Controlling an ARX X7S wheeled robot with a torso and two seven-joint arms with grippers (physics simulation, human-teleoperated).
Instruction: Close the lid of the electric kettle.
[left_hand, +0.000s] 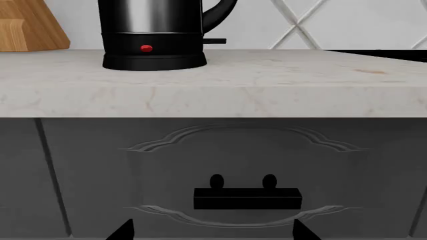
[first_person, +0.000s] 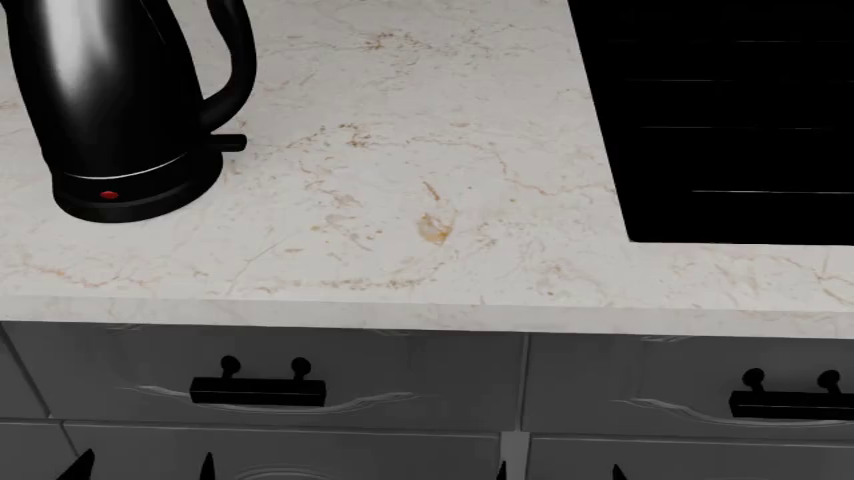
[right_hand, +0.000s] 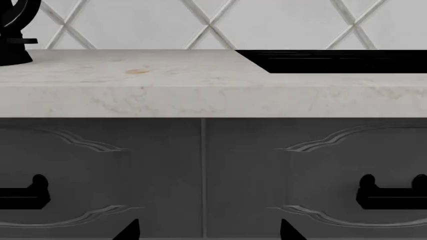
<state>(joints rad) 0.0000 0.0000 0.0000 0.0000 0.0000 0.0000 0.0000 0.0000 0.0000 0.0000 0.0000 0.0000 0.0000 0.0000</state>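
Note:
The electric kettle (first_person: 114, 110) is glossy black with a loop handle and a red light on its round base. It stands on the marble counter at the far left of the head view. Its lower body and base also show in the left wrist view (left_hand: 152, 35), and a sliver of it in the right wrist view (right_hand: 13, 35). Its top is cut off in every view, so the lid is out of view. My left gripper (left_hand: 212, 232) and right gripper (right_hand: 208, 232) are both open and empty, low in front of the drawer fronts, below the counter edge.
A marble counter (first_person: 400, 200) runs across, with a black cooktop (first_person: 727, 120) at the right. Grey drawers with black handles (first_person: 258, 392) lie beneath. A wooden block (left_hand: 27, 25) stands beside the kettle. A tiled wall (right_hand: 200, 25) is behind.

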